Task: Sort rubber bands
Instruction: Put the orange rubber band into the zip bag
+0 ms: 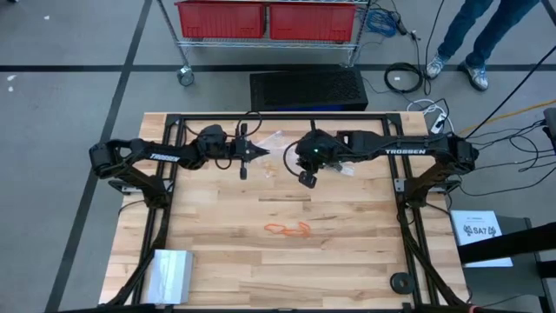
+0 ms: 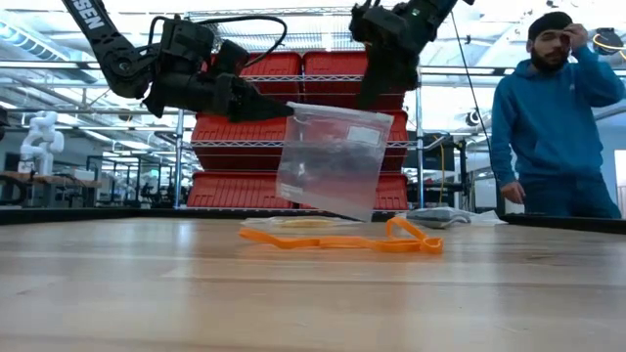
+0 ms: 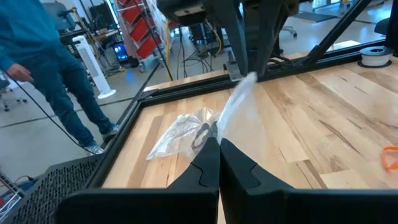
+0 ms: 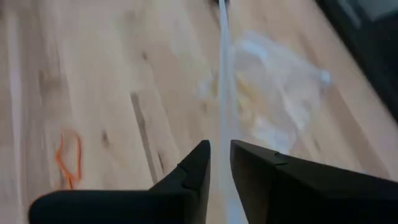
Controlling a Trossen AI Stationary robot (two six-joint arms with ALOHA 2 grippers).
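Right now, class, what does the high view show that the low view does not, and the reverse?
Only the high view shows the red bins from above and the shiny folded sheet. Only the low view shows the clear plastic bag hanging upright above the table, pinched by the left gripper. Both show the orange rubber bands on the wooden table.

Clear plastic bag (image 2: 333,161) hangs upright above the wooden table (image 1: 347,261), off the surface. Second clear bag (image 3: 180,132) lies crumpled flat near the table's far edge. Foil-like silvery sheet (image 1: 169,274) sits at the near left corner, small black round item (image 1: 400,282) at near right. Beyond the table: red bins (image 1: 265,19) on a wire rack, black mat (image 1: 308,89), person in blue hoodie (image 2: 548,127) standing at right.
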